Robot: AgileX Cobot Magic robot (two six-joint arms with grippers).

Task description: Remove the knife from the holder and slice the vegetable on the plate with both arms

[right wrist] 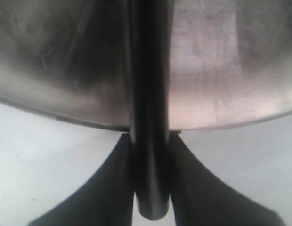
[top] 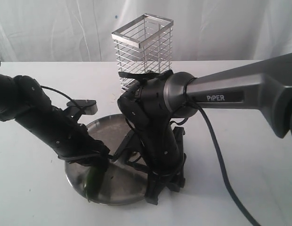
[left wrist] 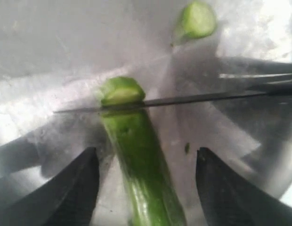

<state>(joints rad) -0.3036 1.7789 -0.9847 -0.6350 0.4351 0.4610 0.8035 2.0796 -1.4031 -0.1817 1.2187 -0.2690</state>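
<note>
Down on the plate point(top: 117, 197), both arms meet over the vegetable point(left wrist: 142, 179), which lies flat on the steel with its cut end toward the knife point(left wrist: 183, 100). The left gripper point(left wrist: 147, 151) straddles it with jaws spread wide and a gap showing on each side, so it grasps nothing. I take it to be fencing the vegetable in so it cannot roll or skid under the blade, rather than pinching it. The right gripper point(right wrist: 150, 143) is clenched on the knife's black handle, whose end reaches out past the plate's rim over the white table point(top: 37, 202). That likely keeps the bulky wrist clear of the food. The blade lies crosswise on the vegetable near its end, parting off a short pale-green round point(left wrist: 120, 90); whether the edge has reached the steel I cannot quite tell from here. One finished slice point(left wrist: 197, 20) lies well apart on the plate. Behind the arms the holder point(top: 142, 47) stands upright on the table. With the knife out of it, the fetching step is done and slicing is under way.
</note>
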